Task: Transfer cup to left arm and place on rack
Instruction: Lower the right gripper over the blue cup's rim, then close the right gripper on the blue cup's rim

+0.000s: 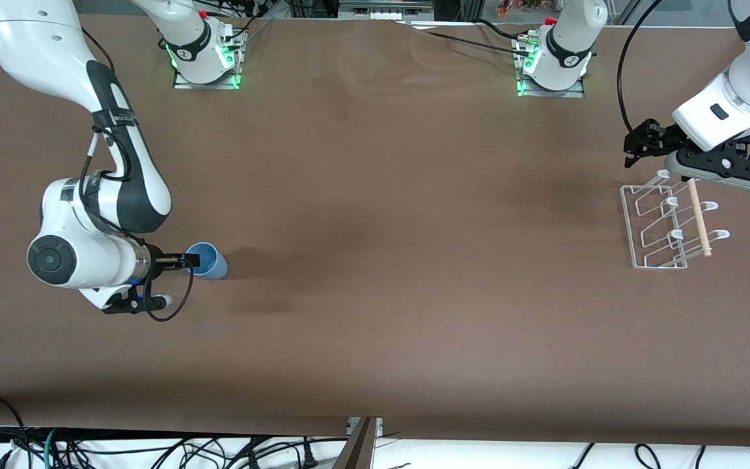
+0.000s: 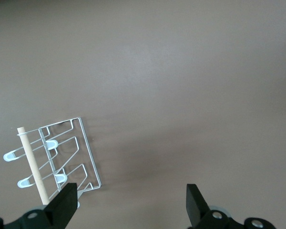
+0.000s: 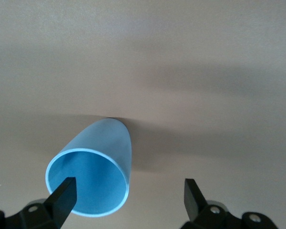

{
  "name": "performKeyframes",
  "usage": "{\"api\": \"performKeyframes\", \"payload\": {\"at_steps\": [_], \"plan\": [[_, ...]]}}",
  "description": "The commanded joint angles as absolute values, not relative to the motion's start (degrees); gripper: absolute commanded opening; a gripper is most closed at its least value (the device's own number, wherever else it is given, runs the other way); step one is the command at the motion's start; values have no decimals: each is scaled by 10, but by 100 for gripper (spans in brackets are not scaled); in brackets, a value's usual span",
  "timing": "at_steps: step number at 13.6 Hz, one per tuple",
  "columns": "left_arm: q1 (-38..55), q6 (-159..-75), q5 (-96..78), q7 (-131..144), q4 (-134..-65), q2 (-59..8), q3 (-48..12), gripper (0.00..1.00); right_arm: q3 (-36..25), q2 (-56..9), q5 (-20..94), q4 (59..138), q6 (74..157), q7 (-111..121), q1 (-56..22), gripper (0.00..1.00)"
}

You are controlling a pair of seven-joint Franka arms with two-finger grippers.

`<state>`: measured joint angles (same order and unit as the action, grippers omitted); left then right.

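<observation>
Toward the right arm's end of the brown table [image 1: 375, 312], the small light-blue plastic tumbler, the cup [image 1: 209, 260], stands upright with its mouth up, so its long axis is vertical; the right gripper [image 1: 187, 261] reaches in level beside it from that end, fingers spread, and the right wrist view shows one finger [image 3: 64, 198] crossing the rim of the cup [image 3: 93, 174] while the other stands clear to the side, nothing yet clasped; the cup thus sits off-centre in the gap, a sideways shift probably being needed before closing; the right arm is plainly the nearer, the left arm being well apart from the cup. At the left arm's end, the left gripper [image 1: 635, 146] hangs high above the table beside the small white wire drying rack [image 1: 665, 225] with its light wooden dowel handle [image 1: 700, 217]; the left wrist view shows its fingers wide apart and empty, the rack [image 2: 69, 152] beside one finger [image 2: 64, 202]; this arm waits. Transfer and placing are not yet done.
</observation>
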<state>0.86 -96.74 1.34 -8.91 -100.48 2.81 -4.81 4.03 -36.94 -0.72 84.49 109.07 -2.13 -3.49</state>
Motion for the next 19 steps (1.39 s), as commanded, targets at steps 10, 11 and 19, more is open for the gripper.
{"api": "performKeyframes", "payload": {"at_steps": [10, 11, 19], "plan": [[10, -958, 2, -85, -993, 29, -51, 100, 42, -362, -1, 910, 1140, -26, -34, 83], [10, -958, 2, -86, -993, 29, -51, 100, 42, -362, -1, 910, 1140, -27, -33, 66], [10, -958, 2, -84, -993, 29, -51, 100, 42, -369, 25, 904, 1141, -27, -30, 0]]}}
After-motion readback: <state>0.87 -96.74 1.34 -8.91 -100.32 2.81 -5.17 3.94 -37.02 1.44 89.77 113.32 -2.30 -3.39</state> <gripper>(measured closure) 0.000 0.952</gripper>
